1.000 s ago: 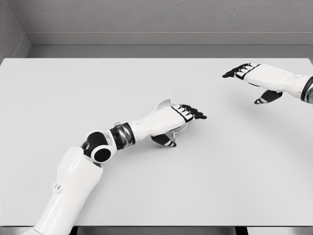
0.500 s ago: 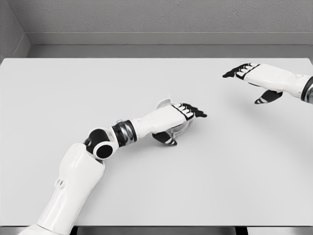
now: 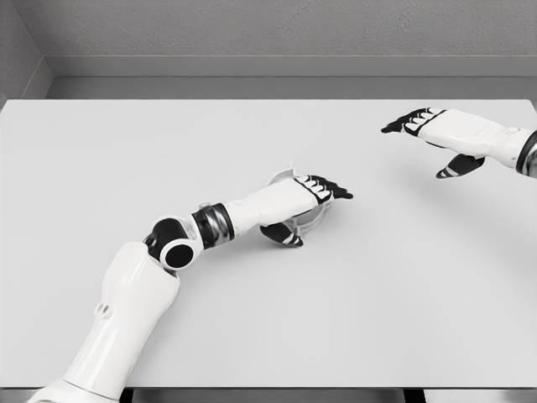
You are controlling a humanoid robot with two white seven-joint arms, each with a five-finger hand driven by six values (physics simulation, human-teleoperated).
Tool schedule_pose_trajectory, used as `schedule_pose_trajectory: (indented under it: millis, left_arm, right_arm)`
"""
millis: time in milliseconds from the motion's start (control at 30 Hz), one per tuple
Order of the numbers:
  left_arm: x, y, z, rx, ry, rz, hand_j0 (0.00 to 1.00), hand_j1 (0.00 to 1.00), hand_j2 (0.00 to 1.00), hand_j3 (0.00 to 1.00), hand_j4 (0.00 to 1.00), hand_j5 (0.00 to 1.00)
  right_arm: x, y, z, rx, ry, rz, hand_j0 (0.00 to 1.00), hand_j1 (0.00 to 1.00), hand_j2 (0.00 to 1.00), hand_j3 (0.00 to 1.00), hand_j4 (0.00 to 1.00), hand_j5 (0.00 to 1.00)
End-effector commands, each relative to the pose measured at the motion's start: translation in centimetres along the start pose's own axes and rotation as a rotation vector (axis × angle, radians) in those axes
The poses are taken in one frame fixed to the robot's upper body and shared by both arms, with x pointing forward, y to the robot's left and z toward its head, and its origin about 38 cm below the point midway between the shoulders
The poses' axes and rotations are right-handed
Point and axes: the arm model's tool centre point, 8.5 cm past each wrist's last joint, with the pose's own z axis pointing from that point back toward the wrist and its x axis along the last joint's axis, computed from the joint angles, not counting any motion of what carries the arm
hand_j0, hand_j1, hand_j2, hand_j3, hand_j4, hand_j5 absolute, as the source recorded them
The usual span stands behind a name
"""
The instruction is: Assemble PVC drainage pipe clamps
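The left hand point(image 3: 304, 206) is positioned near the middle of the white desk point(image 3: 377, 319), palm down, with its arm entering from the lower left. Its dark fingers point(image 3: 334, 191) are extended flat and pointed right, and the thumb is tucked below. A pale, ring-shaped pipe clamp point(image 3: 285, 177) lies on the desk directly under this hand and is largely hidden; only curved edges are seen behind and beside the palm. Whether the clamp is gripped or merely covered cannot be determined. The right hand point(image 3: 436, 138) is held above the far right of the desk, well apart from the clamp, with fingers relaxed and nothing held.
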Motion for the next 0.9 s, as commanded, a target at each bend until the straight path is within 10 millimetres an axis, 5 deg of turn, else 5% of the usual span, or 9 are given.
schedule_pose_trajectory:
  millis: [0, 867]
  left_arm:
    - [-0.09, 0.02, 0.0, 0.004, 0.001, 0.008, 1.0, 1.0, 1.0, 1.0, 1.0, 1.0]
    - [-0.78, 0.49, -0.27, -0.005, 0.011, 0.007, 1.0, 1.0, 1.0, 1.0, 1.0, 1.0]
  right_arm:
    - [-0.01, -0.08, 0.04, -0.005, 0.0, -0.006, 1.0, 1.0, 1.0, 1.0, 1.0, 1.0]
    - [0.5, -0.39, 0.16, -0.008, -0.013, 0.01, 1.0, 1.0, 1.0, 1.0, 1.0, 1.0]
